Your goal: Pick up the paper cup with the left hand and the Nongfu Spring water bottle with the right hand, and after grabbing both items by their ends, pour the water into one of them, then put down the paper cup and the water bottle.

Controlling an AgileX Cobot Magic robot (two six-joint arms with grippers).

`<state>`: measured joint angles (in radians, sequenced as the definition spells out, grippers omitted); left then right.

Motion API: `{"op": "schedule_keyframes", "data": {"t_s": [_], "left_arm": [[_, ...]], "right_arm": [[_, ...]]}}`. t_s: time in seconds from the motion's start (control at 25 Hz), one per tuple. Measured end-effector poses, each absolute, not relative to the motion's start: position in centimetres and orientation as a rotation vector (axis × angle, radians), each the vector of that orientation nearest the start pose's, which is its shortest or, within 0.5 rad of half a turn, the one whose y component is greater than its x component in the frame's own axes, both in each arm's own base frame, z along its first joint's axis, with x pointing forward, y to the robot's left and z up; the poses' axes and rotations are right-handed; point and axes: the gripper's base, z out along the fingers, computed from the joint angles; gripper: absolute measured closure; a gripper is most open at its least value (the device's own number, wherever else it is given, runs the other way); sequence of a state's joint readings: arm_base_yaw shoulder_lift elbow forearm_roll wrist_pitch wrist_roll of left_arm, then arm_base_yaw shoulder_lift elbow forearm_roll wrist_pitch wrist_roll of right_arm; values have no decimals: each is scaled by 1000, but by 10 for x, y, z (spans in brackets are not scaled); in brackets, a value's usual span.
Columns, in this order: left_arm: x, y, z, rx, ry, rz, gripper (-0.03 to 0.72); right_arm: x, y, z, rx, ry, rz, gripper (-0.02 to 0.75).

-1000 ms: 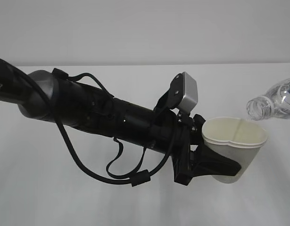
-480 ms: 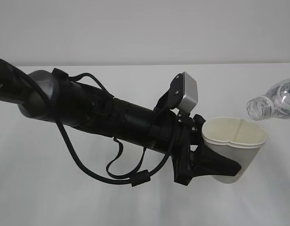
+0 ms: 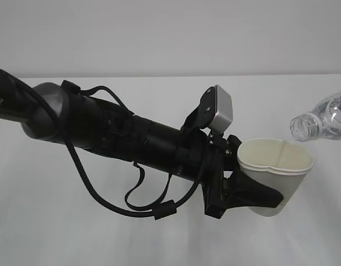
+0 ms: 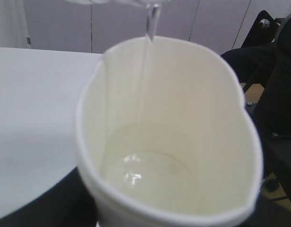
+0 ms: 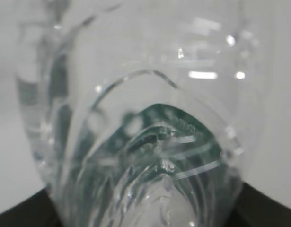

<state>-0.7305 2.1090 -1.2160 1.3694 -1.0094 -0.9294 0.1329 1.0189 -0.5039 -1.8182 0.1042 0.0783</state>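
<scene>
White tabletop (image 3: 103, 238) and a pale grey wall fill the background behind both our arms. Our left gripper (image 3: 253, 195) has its black fingers (image 3: 259, 197) clamped around the lower body of the cup (image 3: 278, 166), squeezing it so that the rolled rim is pinched out of round into a bean-like shape. The cup is held up off the table, tilted a little, its mouth facing upward and toward the bottle. Inside it, in the left wrist view, a shallow pool of water (image 4: 145, 172) lies at the bottom, and a thin clear stream (image 4: 150, 28) drops in over the far rim from above. Just past the fingers toward our wrist sits the grey camera block (image 3: 221, 112), then the black arm with its looping cables (image 3: 131, 194).

Our right gripper is out of the exterior view; its own camera shows only the bottle (image 5: 145, 142) pressed close against the lens, with dark finger edges at the lower corners on either side, so it appears gripped at its base. In the exterior view the bottle (image 3: 322, 119) lies nearly level, its open neck just above the cup's far rim.
</scene>
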Motion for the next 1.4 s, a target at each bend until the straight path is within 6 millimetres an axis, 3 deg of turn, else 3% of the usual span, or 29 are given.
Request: {"op": "schedule_keyframes", "data": {"t_s": [1.4], "left_arm": [[256,-331,155,1506,1421,-1281,279]], "right_arm": [[205,18,264,-1716,1316,-1117,309]]}}
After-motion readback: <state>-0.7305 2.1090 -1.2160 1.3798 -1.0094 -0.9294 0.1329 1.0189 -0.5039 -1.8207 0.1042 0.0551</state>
